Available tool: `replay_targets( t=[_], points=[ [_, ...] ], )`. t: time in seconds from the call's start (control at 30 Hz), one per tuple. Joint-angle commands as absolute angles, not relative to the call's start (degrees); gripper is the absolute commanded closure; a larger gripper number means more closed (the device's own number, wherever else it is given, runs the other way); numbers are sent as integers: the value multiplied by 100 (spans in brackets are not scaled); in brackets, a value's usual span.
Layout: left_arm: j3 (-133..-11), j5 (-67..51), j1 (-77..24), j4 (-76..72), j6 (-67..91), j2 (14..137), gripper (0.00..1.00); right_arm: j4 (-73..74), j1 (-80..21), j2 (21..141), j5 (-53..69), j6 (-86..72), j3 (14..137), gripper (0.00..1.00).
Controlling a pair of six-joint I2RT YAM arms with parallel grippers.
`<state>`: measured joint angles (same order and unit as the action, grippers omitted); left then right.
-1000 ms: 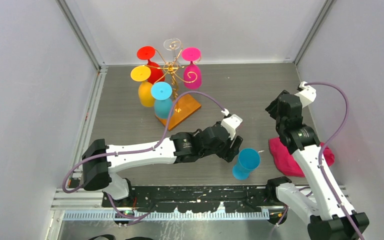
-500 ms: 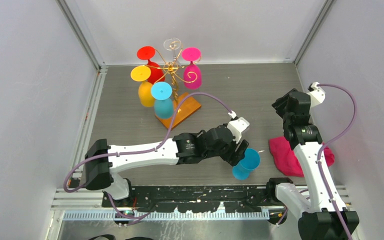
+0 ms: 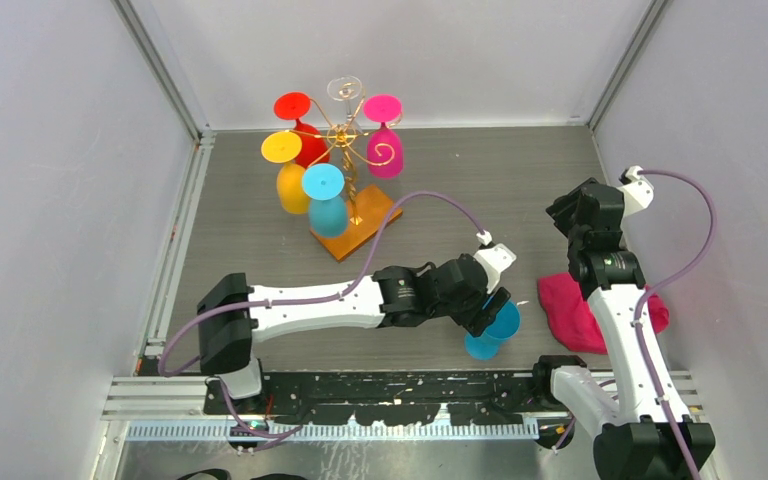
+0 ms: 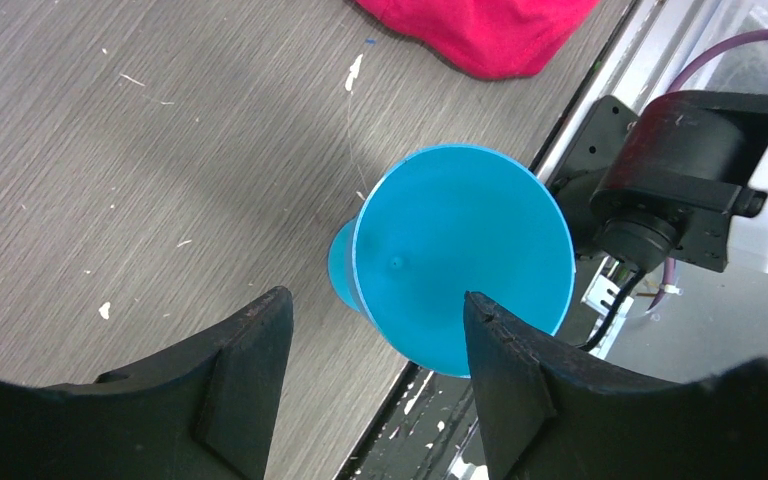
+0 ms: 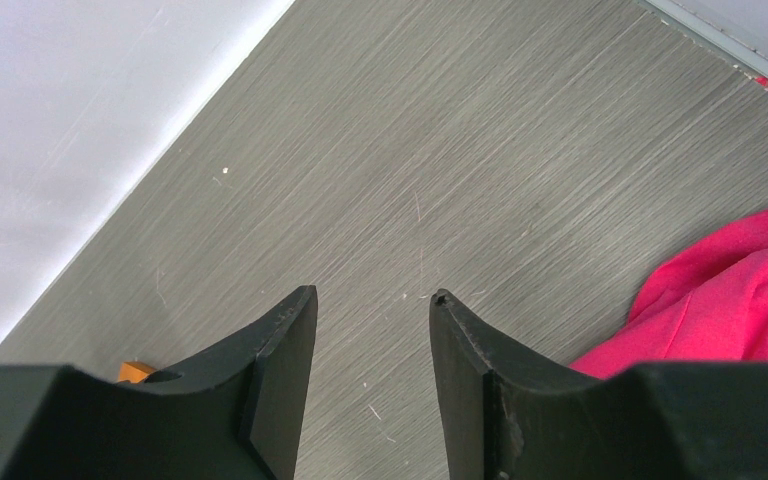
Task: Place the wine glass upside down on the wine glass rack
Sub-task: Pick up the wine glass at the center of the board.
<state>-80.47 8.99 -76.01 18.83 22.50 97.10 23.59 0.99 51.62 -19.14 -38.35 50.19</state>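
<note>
A blue wine glass (image 3: 490, 330) stands bowl-up near the table's front edge, its open bowl (image 4: 460, 255) facing up at the left wrist camera. My left gripper (image 3: 488, 306) hovers over it, open (image 4: 375, 295), with one finger on each side of the bowl's wall and nothing gripped. The wine glass rack (image 3: 345, 140), gold wire on an orange wooden base (image 3: 370, 215), stands at the back left and carries several upside-down glasses in red, yellow, blue, pink and clear. My right gripper (image 3: 572, 212) is open (image 5: 372, 292) over bare table at the right.
A crumpled pink cloth (image 3: 572, 312) lies at the right front, beside the right arm, and shows as the cloth (image 4: 480, 30) and cloth (image 5: 730, 300) in the wrist views. A black rail (image 3: 390, 385) runs along the front edge just below the glass. Grey walls enclose the table.
My left arm has reached further right, bringing its open gripper over the blue glass. The right arm swung back to the right early on, then held still.
</note>
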Motion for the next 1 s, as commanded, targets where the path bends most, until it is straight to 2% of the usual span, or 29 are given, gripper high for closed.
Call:
replay_targets(
  t=[0.0, 0.27, 0.43, 0.53, 0.63, 0.67, 0.77, 0.8, 0.97],
  points=[
    [-8432, 1028, -7622, 2106, 2170, 9877, 36, 2118, 125, 4993, -1946, -3891, 4997, 49],
    [-8695, 1113, -7625, 2444, 2245, 10139, 37, 2139, 129, 4930, -1962, -3868, 4984, 48],
    [-8824, 1132, -7621, 2565, 2259, 10263, 42, 2136, 135, 4912, -1960, -3867, 4967, 48],
    [-8893, 1167, -7623, 2631, 2259, 10339, 54, 2119, 130, 4893, -1975, -3873, 4932, 48],
    [-8903, 1180, -7622, 2636, 2259, 10345, 72, 2127, 131, 4877, -2007, -3869, 4922, 48],
    [-8897, 1190, -7625, 2643, 2266, 10340, 81, 2127, 131, 4870, -2008, -3871, 4923, 48],
    [-8835, 1241, -7625, 2652, 2289, 10276, 96, 2136, 132, 4851, -2039, -3875, 4909, 48],
    [-8803, 1266, -7623, 2642, 2314, 10244, 99, 2131, 132, 4843, -2039, -3881, 4905, 48],
    [-8564, 1443, -7628, 2554, 2435, 10002, 99, 2142, 132, 4752, -2039, -3892, 4896, 48]
  ],
)
